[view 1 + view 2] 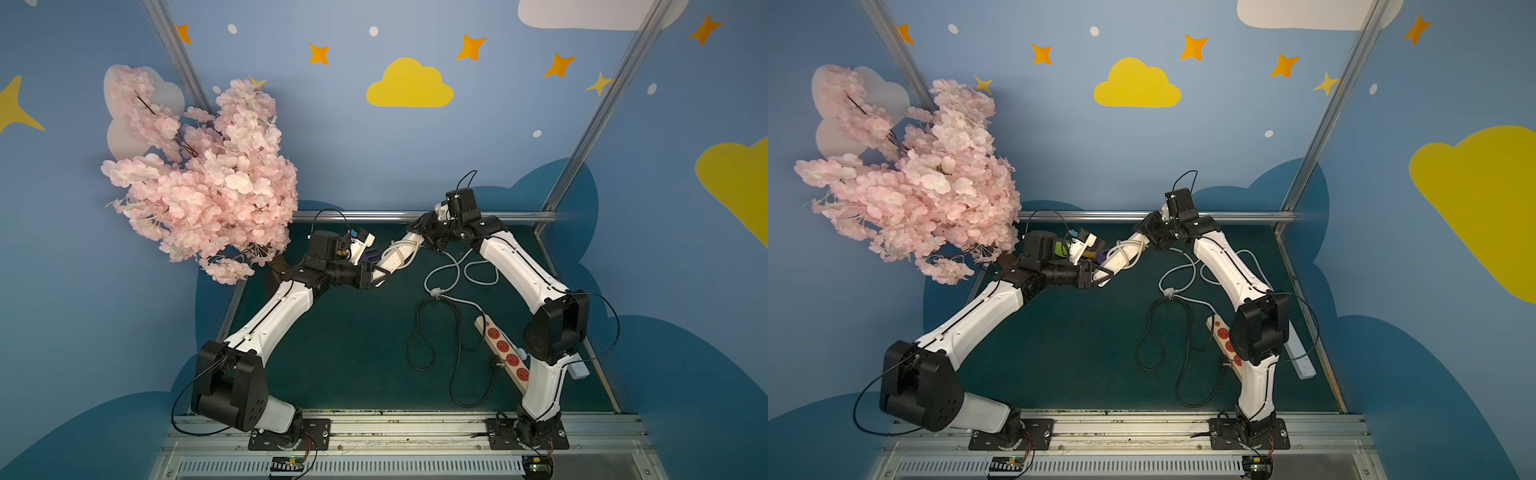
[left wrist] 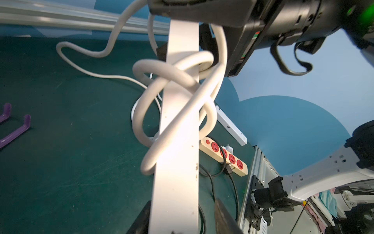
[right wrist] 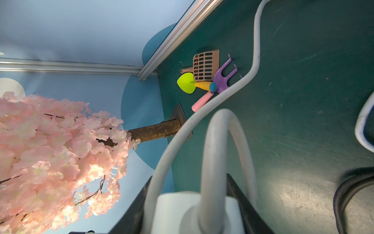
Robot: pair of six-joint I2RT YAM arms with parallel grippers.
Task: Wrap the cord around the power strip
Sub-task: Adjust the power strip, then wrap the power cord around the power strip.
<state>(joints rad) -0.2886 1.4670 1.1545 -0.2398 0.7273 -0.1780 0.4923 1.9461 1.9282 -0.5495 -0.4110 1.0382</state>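
Observation:
A white power strip (image 1: pixel 395 259) (image 1: pixel 1121 257) hangs in the air between my two arms, tilted. Its white cord (image 2: pixel 178 75) is looped loosely round the strip's middle (image 2: pixel 178 141). The rest of the cord (image 1: pixel 446 270) trails down onto the green table. My right gripper (image 1: pixel 419 241) (image 3: pixel 190 182) is shut on the strip's cord end (image 3: pixel 176 212), where the cord (image 3: pixel 214 141) comes out. My left gripper (image 1: pixel 380 277) (image 2: pixel 183 200) straddles the other end. One finger lies against the strip's edge and the other stands a little apart, so it is open.
A beige power strip with red sockets (image 1: pixel 505 349) and a black cord (image 1: pixel 457 332) lie on the table at the right. A long white strip (image 1: pixel 1302 357) lies by the right edge. A pink blossom tree (image 1: pixel 199 178) stands back left, with toy tools (image 3: pixel 206 79) near its trunk.

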